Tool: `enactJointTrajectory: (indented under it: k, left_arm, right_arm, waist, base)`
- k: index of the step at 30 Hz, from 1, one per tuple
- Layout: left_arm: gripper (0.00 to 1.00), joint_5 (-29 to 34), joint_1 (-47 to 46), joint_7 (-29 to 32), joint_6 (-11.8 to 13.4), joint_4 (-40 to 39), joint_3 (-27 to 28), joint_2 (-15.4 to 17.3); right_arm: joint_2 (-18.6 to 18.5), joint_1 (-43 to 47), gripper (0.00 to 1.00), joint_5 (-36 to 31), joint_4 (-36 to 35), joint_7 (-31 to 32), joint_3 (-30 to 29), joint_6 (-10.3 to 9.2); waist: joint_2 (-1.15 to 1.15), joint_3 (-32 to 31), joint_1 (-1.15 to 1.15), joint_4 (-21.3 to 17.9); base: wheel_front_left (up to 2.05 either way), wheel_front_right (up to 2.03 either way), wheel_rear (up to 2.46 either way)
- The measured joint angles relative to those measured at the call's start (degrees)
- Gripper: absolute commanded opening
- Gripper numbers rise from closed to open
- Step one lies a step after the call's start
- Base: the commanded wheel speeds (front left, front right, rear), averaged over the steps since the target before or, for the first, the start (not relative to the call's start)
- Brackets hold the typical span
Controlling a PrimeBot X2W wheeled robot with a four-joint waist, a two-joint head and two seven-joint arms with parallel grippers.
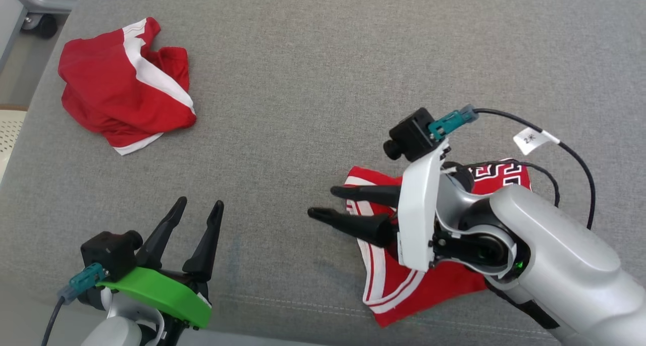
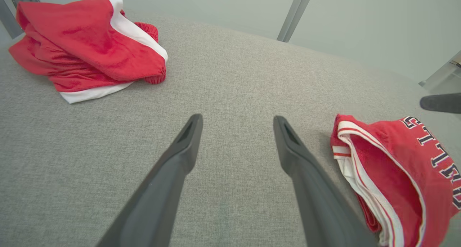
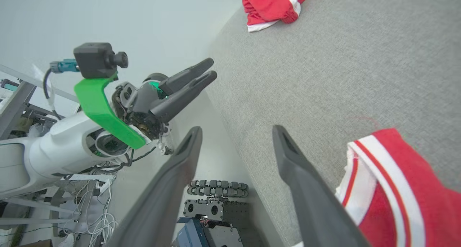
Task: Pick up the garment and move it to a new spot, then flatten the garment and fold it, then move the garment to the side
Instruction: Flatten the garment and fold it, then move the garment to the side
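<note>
L hand [image 1: 200,202] wide, R hand [image 1: 322,201] wide, 2 red garments: jersey [image 1: 393,290], crumpled bundle [image 1: 106,83]

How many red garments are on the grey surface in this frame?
2. A crumpled garment lies at the far left. A lettered jersey lies at the near right, partly under the right gripper and its arm, which may hide more.

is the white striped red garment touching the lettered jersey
Apart. The head view shows the striped garment at the far left and the lettered jersey at the near right, with bare grey surface between them.
</note>
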Motion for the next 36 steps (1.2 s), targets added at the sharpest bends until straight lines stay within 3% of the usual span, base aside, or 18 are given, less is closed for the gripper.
enactJointTrajectory:
  k: [6, 13, 20, 27, 36]
  left_arm:
    - [1.0, 0.01, -0.07, -0.51, 0.0, 0.04, 1.11, 0.32]
    - [1.0, 0.19, 0.02, -1.0, 0.1, 0.24, 2.33, 0.55]
    - [1.0, 0.59, 1.26, -1.49, 0.93, -0.85, 3.67, 0.92]
    - [1.0, 1.03, 1.5, -1.51, 1.27, -2.69, 3.59, 1.04]
    - [1.0, 1.45, 1.48, -1.49, 1.29, -3.39, 3.37, 1.05]
  right_arm:
    - [-1.94, -1.19, 1.0, -0.05, -0.4, -4.6, -5.19, 0.52]
    - [-11.89, 2.74, 1.0, -0.41, 3.46, -9.12, -13.08, -0.82]
    - [-18.68, 12.77, 1.0, 2.85, 8.02, -9.62, -15.17, -1.09]
    - [-21.49, 16.73, 1.0, 3.58, 11.7, -9.71, -15.36, -1.02]
    - [-19.79, 16.81, 1.0, 3.6, 15.15, -10.88, -14.68, 0.01]
  waist:
    - [0.0, -0.82, 0.0, -1.07]
    - [0.0, -2.48, 0.0, -2.67]
    - [0.0, -3.85, 0.0, -4.19]
    - [0.0, -3.12, 0.0, -3.77]
    - [0.0, -1.87, 0.0, -1.89]
  base:
    - [0.0, 0.0, 0.0]
    - [0.0, 0.0, 0.0]
    - [0.0, 0.0, 0.0]
    - [0.0, 0.0, 0.0]
    - [0.0, 0.0, 0.0]
